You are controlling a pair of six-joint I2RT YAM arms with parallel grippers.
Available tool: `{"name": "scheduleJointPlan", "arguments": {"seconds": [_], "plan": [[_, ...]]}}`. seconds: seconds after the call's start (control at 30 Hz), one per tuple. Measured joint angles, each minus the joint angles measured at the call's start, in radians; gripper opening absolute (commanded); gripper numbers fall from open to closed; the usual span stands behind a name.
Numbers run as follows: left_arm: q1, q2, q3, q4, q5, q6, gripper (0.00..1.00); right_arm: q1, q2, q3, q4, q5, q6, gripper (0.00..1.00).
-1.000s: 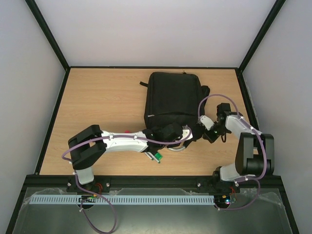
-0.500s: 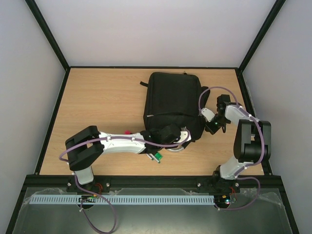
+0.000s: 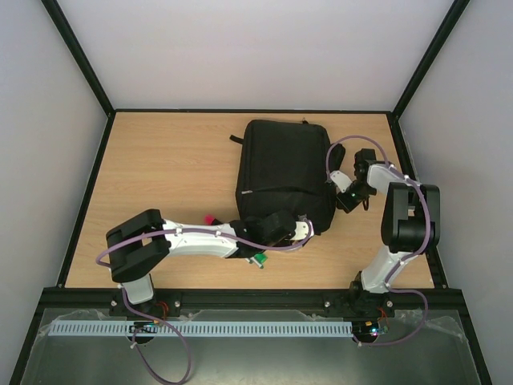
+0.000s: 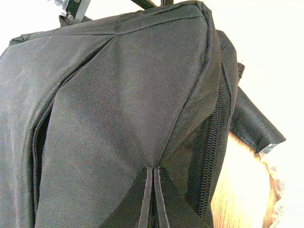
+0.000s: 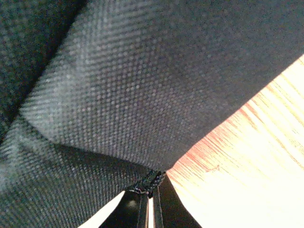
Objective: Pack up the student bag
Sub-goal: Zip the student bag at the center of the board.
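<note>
The student bag lies flat on the table, the left gripper pinching its near-end fabric, the right gripper seemingly clamped on its right edge, its contents hidden.

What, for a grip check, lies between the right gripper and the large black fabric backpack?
Nothing: right wrist view shows the right gripper shut on the backpack's edge.

1. Green thing and red thing: partly hidden by the left arm, too small to name.
2. The bag: cut off by both wrist views' edges, blurred in the right one.
</note>
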Motion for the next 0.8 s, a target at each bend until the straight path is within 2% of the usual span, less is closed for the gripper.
{"name": "scheduleJointPlan", "arguments": {"seconds": [0.17,0.23,0.33,0.47,0.73,0.77,0.8], "plan": [[-0.001,0.0,-0.003,0.012,-0.001,0.005,0.02,0.0,0.027,0.01,0.0,0.001,0.004,0.05],[-0.001,0.0,-0.004,0.013,-0.002,0.005,0.03,0.0,0.029,0.01,0.0,0.0,0.011,0.1],[-0.002,0.0,-0.005,0.013,-0.008,0.005,0.1,0.0,0.029,0.01,0.014,0.005,0.019,0.17],[-0.012,-0.007,-0.005,0.014,-0.023,-0.005,0.14,-0.005,0.01,0.003,0.043,0.031,0.027,0.34],[-0.018,-0.036,0.04,-0.014,-0.082,-0.068,0.47,-0.007,-0.208,-0.025,0.004,0.048,0.031,0.5],[-0.018,-0.043,0.046,-0.02,-0.086,-0.077,0.53,-0.007,-0.232,-0.018,-0.013,0.042,0.034,0.54],[-0.018,-0.053,0.051,-0.025,-0.092,-0.097,0.64,-0.007,-0.261,-0.002,-0.038,0.031,0.035,0.62]]}}
